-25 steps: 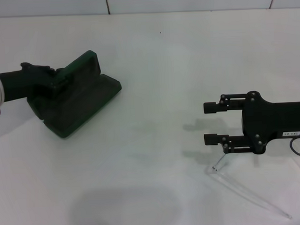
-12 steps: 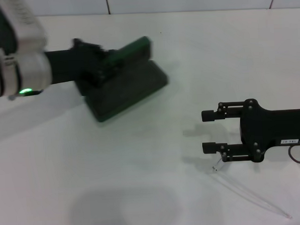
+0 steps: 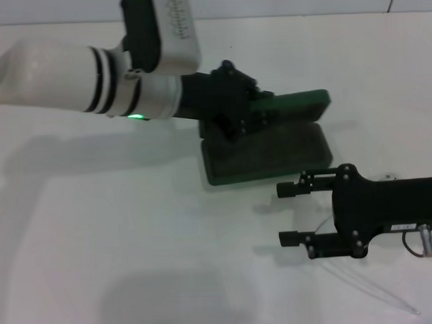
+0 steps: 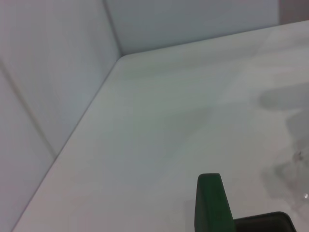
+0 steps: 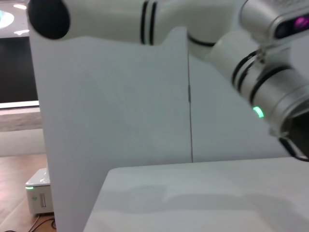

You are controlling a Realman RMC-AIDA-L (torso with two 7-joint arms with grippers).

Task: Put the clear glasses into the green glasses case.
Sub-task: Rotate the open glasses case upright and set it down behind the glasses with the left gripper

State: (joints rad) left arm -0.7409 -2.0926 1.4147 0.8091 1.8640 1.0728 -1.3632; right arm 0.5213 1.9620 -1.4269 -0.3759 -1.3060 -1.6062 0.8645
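Left gripper (image 3: 246,116) pinching open green glasses case (image 3: 273,154) above tabletop (image 3: 97,232) | right gripper (image 3: 290,213) spread, just beside case | clear glasses (image 3: 365,288) under right gripper.

a white table (image 3: 133,230) fills the head view, meeting a white panelled wall (image 3: 266,0) with thin seams. beyond the table edge, the right wrist view shows wood flooring (image 5: 19,193) and a small white box (image 5: 37,197) with a green light.
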